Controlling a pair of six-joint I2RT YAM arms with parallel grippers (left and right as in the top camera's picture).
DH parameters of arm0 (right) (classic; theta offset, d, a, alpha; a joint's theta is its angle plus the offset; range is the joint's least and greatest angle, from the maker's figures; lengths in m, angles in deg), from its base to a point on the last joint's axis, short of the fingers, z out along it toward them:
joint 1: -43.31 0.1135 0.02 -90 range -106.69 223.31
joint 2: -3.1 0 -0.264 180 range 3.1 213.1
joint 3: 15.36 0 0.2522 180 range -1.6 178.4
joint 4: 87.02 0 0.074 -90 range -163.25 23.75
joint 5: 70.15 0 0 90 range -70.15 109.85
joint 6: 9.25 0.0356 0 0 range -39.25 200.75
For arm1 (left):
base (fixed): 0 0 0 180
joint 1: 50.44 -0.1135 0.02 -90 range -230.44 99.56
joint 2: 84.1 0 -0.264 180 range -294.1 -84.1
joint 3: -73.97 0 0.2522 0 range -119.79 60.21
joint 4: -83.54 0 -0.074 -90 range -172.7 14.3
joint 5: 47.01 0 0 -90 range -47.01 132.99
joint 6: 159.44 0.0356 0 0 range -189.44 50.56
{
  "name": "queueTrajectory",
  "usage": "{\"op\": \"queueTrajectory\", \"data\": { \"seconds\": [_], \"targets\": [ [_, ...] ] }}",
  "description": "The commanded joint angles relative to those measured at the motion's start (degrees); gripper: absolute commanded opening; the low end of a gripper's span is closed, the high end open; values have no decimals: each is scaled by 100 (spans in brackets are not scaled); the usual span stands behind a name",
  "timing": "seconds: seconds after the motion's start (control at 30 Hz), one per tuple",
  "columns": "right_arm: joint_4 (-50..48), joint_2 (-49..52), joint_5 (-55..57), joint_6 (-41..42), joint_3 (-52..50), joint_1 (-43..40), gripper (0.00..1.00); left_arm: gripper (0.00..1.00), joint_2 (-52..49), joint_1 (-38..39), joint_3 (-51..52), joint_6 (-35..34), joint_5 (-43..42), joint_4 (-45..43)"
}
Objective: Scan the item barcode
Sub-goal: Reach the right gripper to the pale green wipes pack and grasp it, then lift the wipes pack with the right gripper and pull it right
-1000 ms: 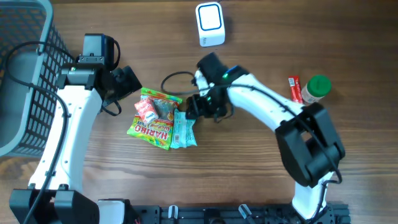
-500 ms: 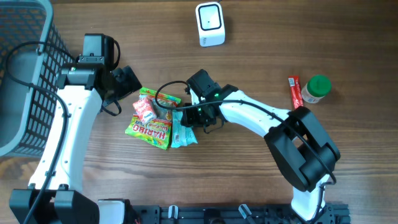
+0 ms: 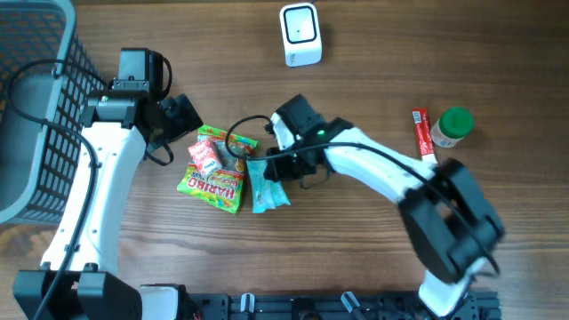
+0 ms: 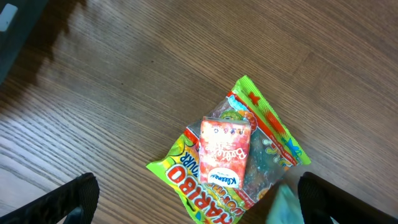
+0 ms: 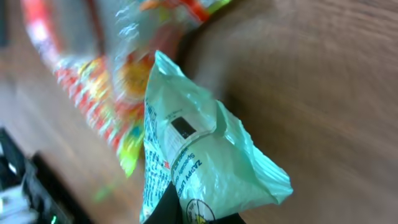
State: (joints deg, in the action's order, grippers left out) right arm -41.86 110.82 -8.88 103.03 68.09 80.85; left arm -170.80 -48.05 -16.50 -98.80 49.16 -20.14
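A wooden table (image 3: 356,258) fills the overhead view. A grey mesh basket (image 3: 27,133) is set at the upper left edge of the frame. The left arm (image 3: 98,178) is stretched up the left side, and its left gripper (image 3: 184,116) is held with the jaws spread wide over bare wood just upper left of the sweets, nothing between them; in the left wrist view its dark fingertips (image 4: 74,199) are seen at the lower corners.

The right arm (image 3: 382,169) is reached from lower right toward the centre. The right gripper (image 3: 280,163) is clamped tight on the upper edge of a pale green packet (image 3: 267,185), which is found just below centre, overlapping the right side of a Haribo bag (image 3: 213,173). Whether the packet is raised off the table cannot be told. In the right wrist view a small dark printed label is shown on the crumpled packet.

A small red carton (image 4: 225,152) is laid on the bag. A white scanner (image 3: 300,34) is stood at top centre, well apart. At the right, a green-capped bottle (image 3: 452,127) is placed beside a red stick pack (image 3: 421,132).
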Motion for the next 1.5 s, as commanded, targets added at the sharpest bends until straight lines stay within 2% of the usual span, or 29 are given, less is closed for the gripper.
{"op": "queueTrajectory", "data": {
  "seconds": [0.0,0.27,0.47,0.6,0.7,0.8,0.97,1.47],
  "targets": [
    [592,-1384,52,-577,37,-39,4,100,-37,-28,-2,66,35,-15],
    [2052,-3106,404,-564,37,-688,4,100,-37,-28,-2,66,35,-15],
    [2782,-3700,308,-599,37,-1327,4,100,-37,-28,-2,66,35,-15],
    [2647,-3963,-31,-599,37,-1508,4,100,-35,-28,-2,66,35,-15],
    [2251,-4048,-1132,-597,37,-1565,4,100,-35,-28,-2,66,35,-15],
    [2094,-4046,-1709,-522,37,-1565,4,100,-35,-28,-2,66,35,-15],
    [2000,-4046,-1746,42,37,-1646,4,100,-37,-28,-2,66,35,-15],
    [2037,-4046,-1746,20,37,-1963,4,100,-35,-28,-2,66,35,-15]
  ]
}}
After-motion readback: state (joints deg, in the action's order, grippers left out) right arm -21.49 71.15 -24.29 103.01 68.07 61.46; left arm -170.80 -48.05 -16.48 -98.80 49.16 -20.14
